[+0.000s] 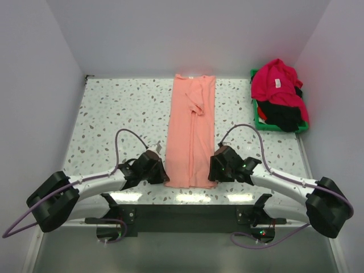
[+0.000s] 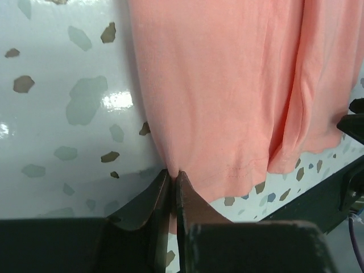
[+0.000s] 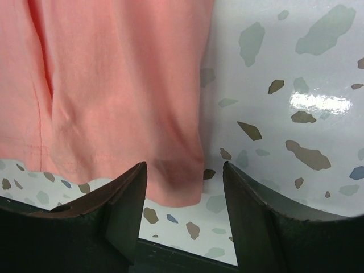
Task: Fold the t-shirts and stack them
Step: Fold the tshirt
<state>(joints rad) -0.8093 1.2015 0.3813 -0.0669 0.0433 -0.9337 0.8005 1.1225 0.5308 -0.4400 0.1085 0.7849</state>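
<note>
One of three started: salmon-pink cloth t-shirt [image 1: 190,131] lies strip-folded on speckled table [image 1: 114,114], left gripper [image 2: 173,175] clamped on its near hem corner, right gripper [image 3: 185,168] open, empty, astride the other; crimson cloth t-shirt [image 1: 276,79], black cloth t-shirt [image 1: 282,115] unfolded in green plastic bin [image 1: 259,123].

The table [image 1: 114,108] has a glossy white terrazzo top, speckled with grey, brown and bluish chips, and bright glare patches lie along its near edge. A green plastic bin [image 1: 259,124] stands on its far right corner, close against the right wall, with only its left and near rim showing. Plain pale walls [image 1: 187,34] close the table in on the left, the far side and the right.
</note>
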